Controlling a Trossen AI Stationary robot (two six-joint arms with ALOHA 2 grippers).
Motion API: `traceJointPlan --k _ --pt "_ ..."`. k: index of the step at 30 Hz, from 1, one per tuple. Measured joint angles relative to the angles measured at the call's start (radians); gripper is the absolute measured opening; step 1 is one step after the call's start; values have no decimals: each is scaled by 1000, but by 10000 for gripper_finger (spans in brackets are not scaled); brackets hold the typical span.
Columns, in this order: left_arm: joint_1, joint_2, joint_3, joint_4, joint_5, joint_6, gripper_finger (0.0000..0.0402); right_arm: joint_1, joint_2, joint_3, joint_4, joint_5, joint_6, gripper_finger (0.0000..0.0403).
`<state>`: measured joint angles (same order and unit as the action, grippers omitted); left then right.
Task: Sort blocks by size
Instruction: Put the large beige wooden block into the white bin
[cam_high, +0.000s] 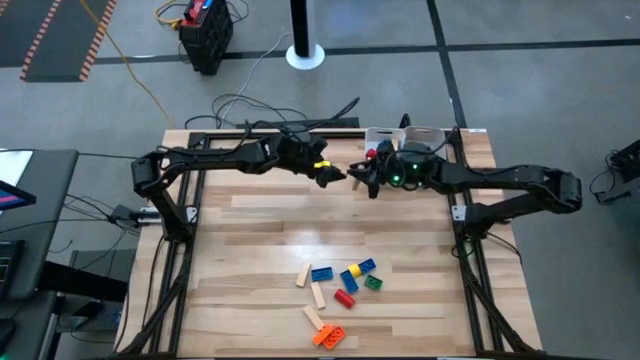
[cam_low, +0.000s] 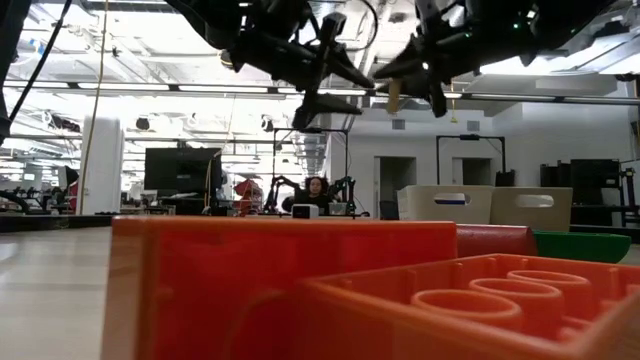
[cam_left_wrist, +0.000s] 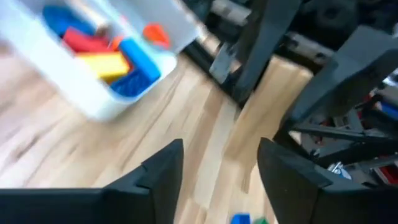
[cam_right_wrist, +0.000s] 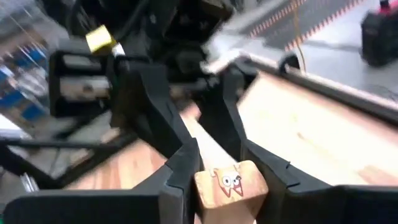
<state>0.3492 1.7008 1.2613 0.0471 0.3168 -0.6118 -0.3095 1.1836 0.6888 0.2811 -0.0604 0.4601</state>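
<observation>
**Mid-air handover of a wooden bar at the far edge: risks and markings**

Both arms meet high over the far middle of the worktop (cam_high: 300, 225). The right hand (cam_right_wrist: 227, 165) has its fingers clamped on a pale wooden bar (cam_right_wrist: 229, 186), gripping it by one end. The left hand (cam_left_wrist: 221, 165) faces it almost fingertip to fingertip, with its fingers apart and nothing between them. I read this as a pass from left to right that is just completing.

Where the blocks are:
- Loose blocks (cam_high: 340, 290) lie in a cluster at the near middle of the worktop: blue, yellow, red, green and orange bricks plus a few pale bars.
- Sorted bricks sit in a white tray (cam_left_wrist: 93, 93) at the far right, close to the right arm.
- An orange brick (cam_low: 300, 290) fills the foreground of the low view.

Risks, as I judge them:
- The grip is near the bar's end, so the bar may pivot or slip out when the arm swings. A drop from this height could bounce off the worktop.
- The two hands are very close. If either one moves off along the wrong line, the fingers could clip each other or knock the bar.
- The tray is nearby, and a low pass could nudge it or strike its wall.

Markings: the bar's end face carries a small cartoon-like figure with eyes and reddish marks. No lettering or brand name is legible on it or anywhere else.
</observation>
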Motion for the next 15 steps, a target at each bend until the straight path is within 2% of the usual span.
traceJointPlan --k 6,11,15 --pt "-27 0 0 -161 -32 -17 209 -110 -65 0 -244 6 -15 129" --pt "-104 0 0 -231 -191 -21 208 -235 -87 0 -413 14 -84 129" --pt "-169 0 0 -243 -327 -35 207 -312 -62 0 -463 19 -176 129"
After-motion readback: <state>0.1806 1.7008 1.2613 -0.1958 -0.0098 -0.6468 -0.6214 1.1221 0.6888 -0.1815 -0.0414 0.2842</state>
